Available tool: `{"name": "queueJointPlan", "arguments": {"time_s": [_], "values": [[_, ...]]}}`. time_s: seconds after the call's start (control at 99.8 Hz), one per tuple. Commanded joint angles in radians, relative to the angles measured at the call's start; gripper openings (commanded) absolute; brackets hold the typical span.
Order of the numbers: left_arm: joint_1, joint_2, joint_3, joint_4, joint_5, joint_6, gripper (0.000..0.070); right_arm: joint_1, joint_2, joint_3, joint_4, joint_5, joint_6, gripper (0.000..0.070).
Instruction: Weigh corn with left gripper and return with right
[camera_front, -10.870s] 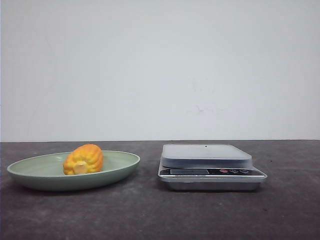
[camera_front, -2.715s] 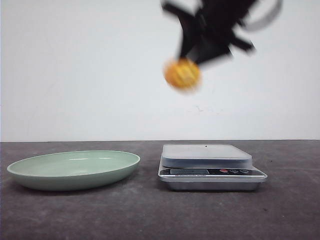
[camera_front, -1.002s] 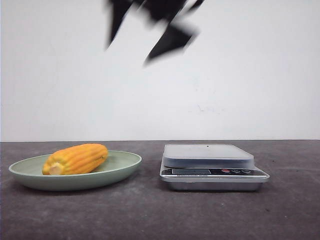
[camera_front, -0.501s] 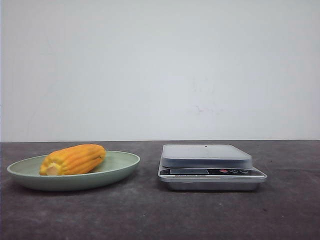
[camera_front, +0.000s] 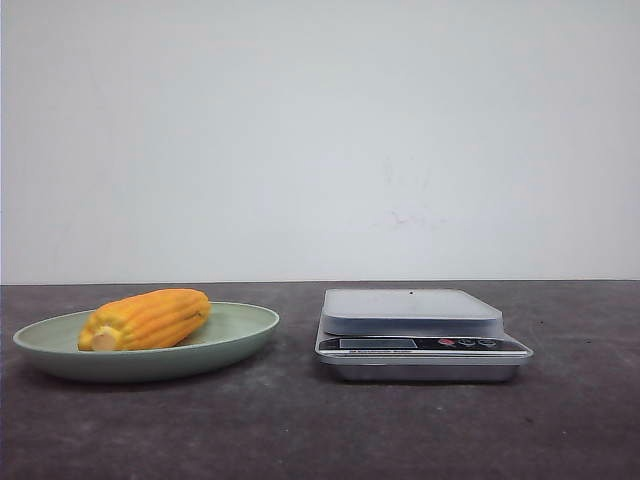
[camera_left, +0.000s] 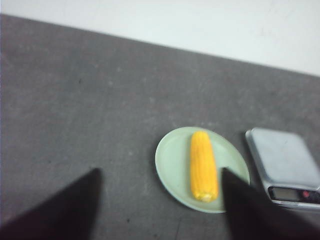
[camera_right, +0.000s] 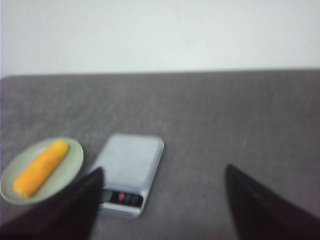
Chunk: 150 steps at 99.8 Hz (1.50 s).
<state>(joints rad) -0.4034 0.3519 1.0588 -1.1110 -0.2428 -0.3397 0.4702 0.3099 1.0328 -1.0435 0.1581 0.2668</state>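
Front view: the corn (camera_front: 146, 319) lies on its side in the green plate (camera_front: 236, 338), its pale cut end turned toward the plate's outer left rim and its rounded tip pointing toward the kitchen scale (camera_front: 423, 334). The cob touches nothing but the plate. The scale stands just right of the plate on the dark grey table (camera_front: 320, 430), apart from the plate's rim, with its weighing platform bare and its display strip and small buttons facing the camera. No arm or gripper shows in this view; a plain white wall stands behind the table.

Left wrist view: the left gripper (camera_left: 159, 205) hangs high above the table, its two dark fingers (camera_left: 60, 212) spread wide apart with nothing between them. Below, the corn (camera_left: 203, 165) lies along the middle of the plate (camera_left: 170, 162), and the scale (camera_left: 287, 167) sits just beside the plate's rim, on the side away from the bare tabletop.

Right wrist view: the right gripper (camera_right: 161, 207) is likewise raised well above the table, fingers (camera_right: 262, 210) wide apart and holding nothing. The scale (camera_right: 128, 172) lies below it, with the plate (camera_right: 75, 155) next to it and the corn (camera_right: 40, 167) lying slantwise in the plate. The picture is somewhat blurred.
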Motion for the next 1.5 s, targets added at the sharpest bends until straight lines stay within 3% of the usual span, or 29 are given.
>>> {"name": "queueJointPlan", "arguments": {"time_s": [0.0, 1.102, 1.262, 1.393, 1.493], "values": [[-0.003, -0.001, 0.006, 0.018, 0.002, 0.015, 0.0, 0.003, -0.016, -0.019, 0.012, 0.0, 0.014, 0.0], [0.019, -0.006, -0.014, 0.066, 0.008, 0.026, 0.0017, 0.003, -0.019, -0.045, 0.011, 0.0, 0.021, 0.0009], [0.13, -0.085, -0.214, 0.358, 0.014, 0.085, 0.0017, 0.003, -0.019, -0.045, 0.011, 0.0, 0.021, 0.0009], [0.212, -0.207, -0.469, 0.663, 0.102, 0.137, 0.0017, 0.003, -0.019, -0.045, 0.011, 0.0, 0.021, 0.0009], [0.26, -0.289, -0.649, 0.826, 0.149, 0.165, 0.0017, 0.003, -0.019, -0.045, 0.011, 0.0, 0.021, 0.0008]]}}
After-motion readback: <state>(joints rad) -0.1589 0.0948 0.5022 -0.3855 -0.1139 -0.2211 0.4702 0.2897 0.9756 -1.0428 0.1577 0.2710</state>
